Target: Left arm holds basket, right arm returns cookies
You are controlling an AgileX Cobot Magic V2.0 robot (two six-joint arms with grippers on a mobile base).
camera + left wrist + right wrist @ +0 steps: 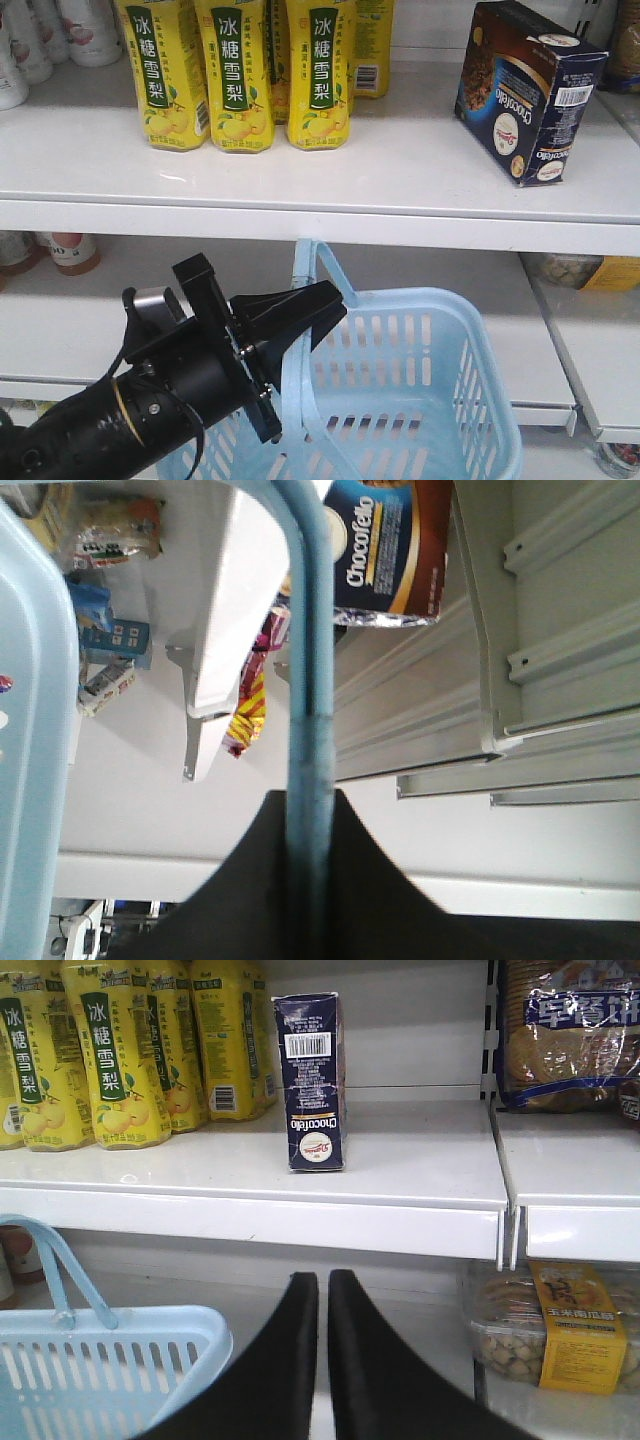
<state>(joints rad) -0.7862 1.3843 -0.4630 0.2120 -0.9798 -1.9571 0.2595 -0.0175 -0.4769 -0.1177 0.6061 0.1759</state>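
One box of Chocofelo cookies [530, 90] stands upright on the white upper shelf [400, 170], to the right of a row of yellow pear-drink cartons [240, 75]. Its long axis runs vertically. In the front view it sits turned at an angle, with the barcoded narrow end facing forward and right; in the right wrist view that narrow end faces the camera squarely. The box stands close to the shelf's front edge, with bare shelf in front of it and a clear gap between it and the nearest carton.

Below the shelf hangs a light blue basket [420, 400], its open top showing a slotted interior. The left gripper [300, 315] is clamped on a flat blue basket handle [308, 680]; in the left wrist view the handle runs straight up between the two black jaws.

The right gripper [322, 1360] holds nothing, its two dark jaws nearly pressed together with only a thin slit between them. It sits below and in front of the shelf edge, pointing toward the box. The basket rim [120, 1335] appears at its lower left.
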